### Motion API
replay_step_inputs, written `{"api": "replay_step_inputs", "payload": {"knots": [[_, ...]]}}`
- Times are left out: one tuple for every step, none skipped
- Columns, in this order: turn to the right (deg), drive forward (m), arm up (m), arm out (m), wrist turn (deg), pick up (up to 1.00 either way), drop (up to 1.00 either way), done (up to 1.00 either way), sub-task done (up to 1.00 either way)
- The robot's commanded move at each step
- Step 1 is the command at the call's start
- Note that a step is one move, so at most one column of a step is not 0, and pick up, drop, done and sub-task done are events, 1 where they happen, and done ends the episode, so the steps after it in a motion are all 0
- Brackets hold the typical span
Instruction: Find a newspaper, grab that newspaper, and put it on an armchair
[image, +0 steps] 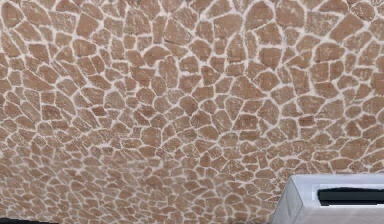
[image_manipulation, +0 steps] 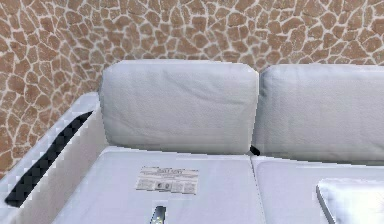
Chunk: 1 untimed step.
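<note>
Facing: sofa (image_manipulation: 180, 105), newspaper (image_manipulation: 167, 180) flat on its seat.
Pincer: state, and offset to newspaper, cannot tell.
Risk: flat newspaper could slip the grasp; small dark thing (image_manipulation: 158, 213) beside it could snag.

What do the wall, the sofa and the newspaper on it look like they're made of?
Wall: rough stone, seemingly; irregular brown pieces in pale mortar joints, matte.
Sofa: white upholstery, fabric or smooth leather, hard to tell which; soft rounded cushions with faint creases, no shine.
Newspaper: paper, by its look; a thin flat pale sheet with grey print blocks, lying on the seat.
</note>
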Motion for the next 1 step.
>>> {"api": "replay_step_inputs", "payload": {"knots": [[0.0, 0.0, 0.5, 0.0, 0.0, 0.0, 0.0, 0.0, 0.0]]}}
